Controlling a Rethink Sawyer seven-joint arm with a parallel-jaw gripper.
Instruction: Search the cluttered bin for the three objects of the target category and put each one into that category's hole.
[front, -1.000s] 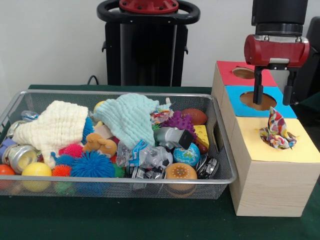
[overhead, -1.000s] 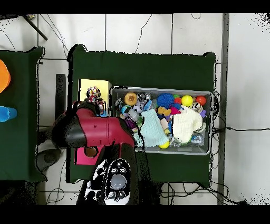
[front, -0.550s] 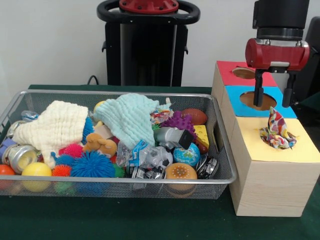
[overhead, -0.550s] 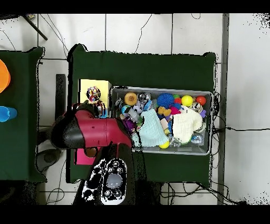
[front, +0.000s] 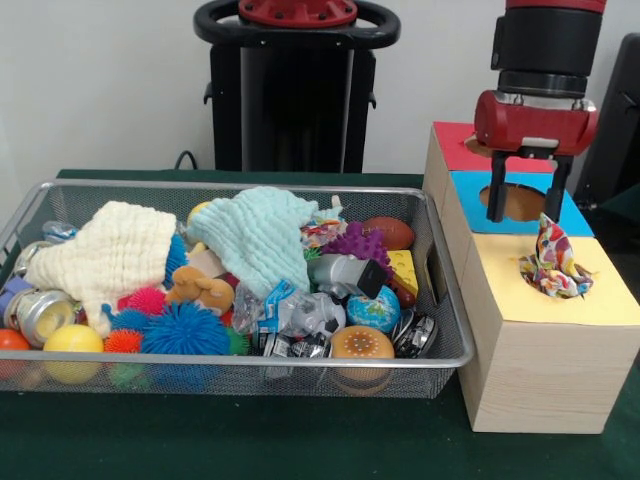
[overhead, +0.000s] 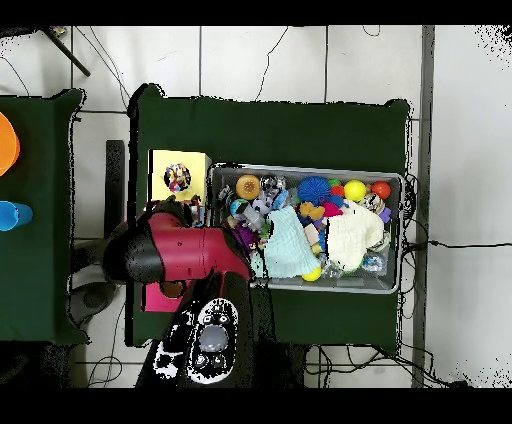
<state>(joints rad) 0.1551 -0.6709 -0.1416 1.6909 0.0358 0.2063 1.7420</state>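
Green cloth covers the tabletop (front: 300, 440), with a pale wall behind it and, from overhead, tiled floor with loose cables around. Largest on it is the wire mesh bin (front: 445, 330), heaped with clutter: a cream cloth (front: 110, 252) toward its left end, a mint cloth (front: 262, 232) at the middle, spiky balls, a plush toy, cans and small balls around them. Against the bin's right end stands the wooden box (front: 535, 375) with three coloured tops, red at the back, blue in the middle, yellow at the front, each with a hole. A patterned cloth (front: 552, 262) sits stuffed in the yellow hole, partly poking out. My end effector (front: 526, 195) hangs above the blue section, fingers apart and holding nothing. I judge one cloth delivered and two remaining in the bin. The next move calls for swinging across to the bin and lowering onto one cloth's top folds, pinching fabric only.
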